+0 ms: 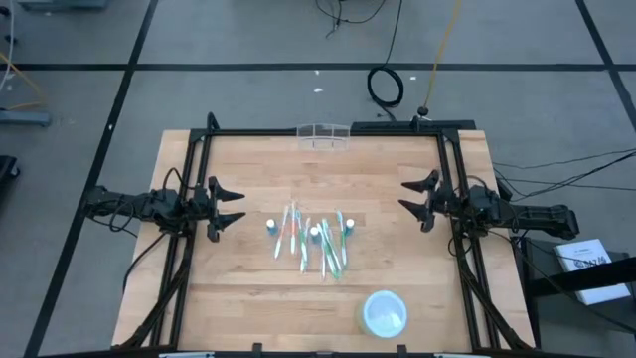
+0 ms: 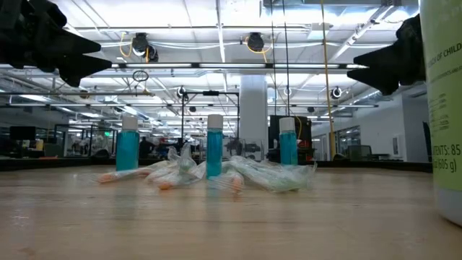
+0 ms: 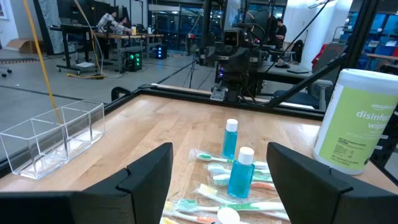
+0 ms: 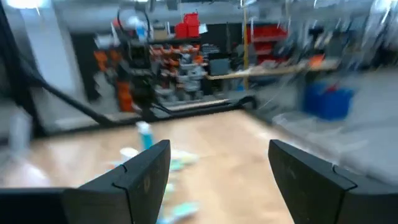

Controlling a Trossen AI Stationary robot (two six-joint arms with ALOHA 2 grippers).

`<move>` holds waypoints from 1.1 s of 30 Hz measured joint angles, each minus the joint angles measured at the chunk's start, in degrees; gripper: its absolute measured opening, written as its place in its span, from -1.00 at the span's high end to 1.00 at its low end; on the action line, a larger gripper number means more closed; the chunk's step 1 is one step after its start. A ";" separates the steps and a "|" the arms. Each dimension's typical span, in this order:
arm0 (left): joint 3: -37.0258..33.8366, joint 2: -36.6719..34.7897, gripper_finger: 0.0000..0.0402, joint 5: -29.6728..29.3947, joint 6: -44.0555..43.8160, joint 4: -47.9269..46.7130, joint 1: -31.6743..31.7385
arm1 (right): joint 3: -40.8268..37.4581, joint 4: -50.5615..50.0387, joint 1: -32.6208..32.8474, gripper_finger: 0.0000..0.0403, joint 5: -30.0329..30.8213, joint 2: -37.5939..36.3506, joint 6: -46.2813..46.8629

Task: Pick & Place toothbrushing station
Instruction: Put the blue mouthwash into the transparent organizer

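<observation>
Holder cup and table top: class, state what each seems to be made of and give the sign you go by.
The holder cup looks like clear, glossy hard plastic or acrylic: the table shows through its walls and only the edges catch light. The table top looks like pale wood with a matt finish: parallel plank lines and grain.

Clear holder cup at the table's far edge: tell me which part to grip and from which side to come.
Grip the clear holder cup by one thin upright wall or the middle divider, coming straight down from above. It stands upright, open-topped and empty at the table's far edge, so a finger can probably slip inside. Both the left gripper and the right gripper are open and well short of it.
</observation>
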 joint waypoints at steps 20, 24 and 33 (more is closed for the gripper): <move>0.01 -0.01 -0.33 0.00 0.00 0.00 -0.01 | 0.00 3.46 0.01 -0.32 1.66 -0.02 9.93; -0.01 0.01 -0.33 0.00 0.00 0.00 0.00 | 0.00 2.22 -0.02 -0.32 8.27 0.04 7.34; 0.02 0.00 -0.33 0.00 0.00 0.02 0.01 | 0.00 6.79 -0.02 -0.32 8.02 0.00 14.07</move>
